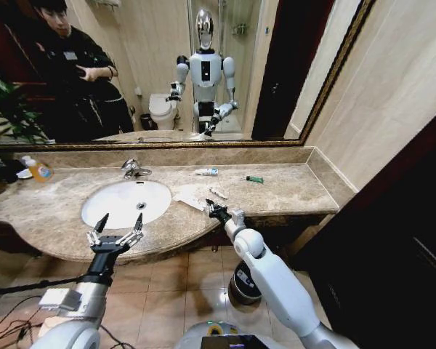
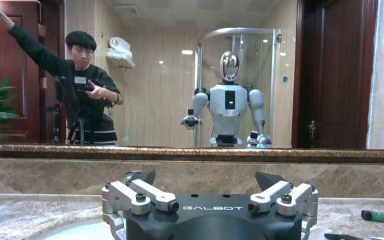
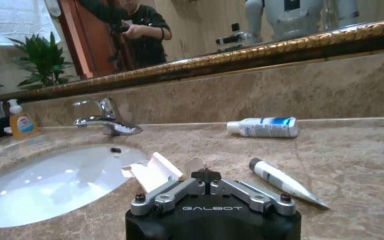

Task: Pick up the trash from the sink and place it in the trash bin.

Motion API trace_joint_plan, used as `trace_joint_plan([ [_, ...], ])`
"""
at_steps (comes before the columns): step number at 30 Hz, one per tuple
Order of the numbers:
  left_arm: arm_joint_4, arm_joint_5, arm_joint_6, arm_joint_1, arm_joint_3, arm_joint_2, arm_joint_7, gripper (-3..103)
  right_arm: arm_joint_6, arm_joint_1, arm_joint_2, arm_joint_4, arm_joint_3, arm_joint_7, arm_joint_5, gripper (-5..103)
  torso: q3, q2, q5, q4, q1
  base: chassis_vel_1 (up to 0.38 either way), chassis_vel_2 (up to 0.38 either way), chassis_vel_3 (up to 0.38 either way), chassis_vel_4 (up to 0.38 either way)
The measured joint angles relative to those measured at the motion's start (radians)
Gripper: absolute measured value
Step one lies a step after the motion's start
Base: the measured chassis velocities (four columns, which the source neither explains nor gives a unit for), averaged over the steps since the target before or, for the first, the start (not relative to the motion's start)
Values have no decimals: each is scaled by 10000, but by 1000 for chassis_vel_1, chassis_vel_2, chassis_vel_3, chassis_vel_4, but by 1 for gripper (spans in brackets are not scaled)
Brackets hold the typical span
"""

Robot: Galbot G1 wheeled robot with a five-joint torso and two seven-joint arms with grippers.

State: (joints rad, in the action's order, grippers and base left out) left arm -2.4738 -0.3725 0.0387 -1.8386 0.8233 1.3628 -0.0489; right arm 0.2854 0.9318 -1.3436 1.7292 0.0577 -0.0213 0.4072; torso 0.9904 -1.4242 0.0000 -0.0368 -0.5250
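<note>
The trash bin [image 1: 245,285] on the floor is mostly visible beside the right arm. The right gripper [image 1: 216,211] sits low at the counter's [image 1: 291,190] front edge, fingers pinched together, just beside a white paper [image 3: 153,171] by the sink [image 1: 123,202]. The left gripper [image 1: 117,233] hovers before the sink, fingers spread apart. 2 white tubes [image 3: 282,180] and a green piece [image 1: 255,179] lie on the counter.

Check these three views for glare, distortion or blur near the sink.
Head view: wide-angle bending curves the beige marble counter and gold-framed mirror; ceiling light glares off the white oval basin. Right wrist view: bright reflections on the basin; the shut right claw looms close. Left wrist view: the open left claw blocks the foreground.
</note>
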Motion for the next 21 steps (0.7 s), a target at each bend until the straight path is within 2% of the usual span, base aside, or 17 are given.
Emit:
trace_joint_plan([
  [13, 0, 1, 0, 0, 0, 0, 0, 100, -163, 1009, 887, 1447, 947, 46, -39, 0, 0, 0, 1, 0, 0, 0, 0, 0, 0],
  [21, 0, 0, 0, 0, -1, 1, 0, 100, -285, 2518, 2059, 2937, 1765, 310, 270, 0, -1, -1, 1, 0, 0, 0, 0, 0, 0],
])
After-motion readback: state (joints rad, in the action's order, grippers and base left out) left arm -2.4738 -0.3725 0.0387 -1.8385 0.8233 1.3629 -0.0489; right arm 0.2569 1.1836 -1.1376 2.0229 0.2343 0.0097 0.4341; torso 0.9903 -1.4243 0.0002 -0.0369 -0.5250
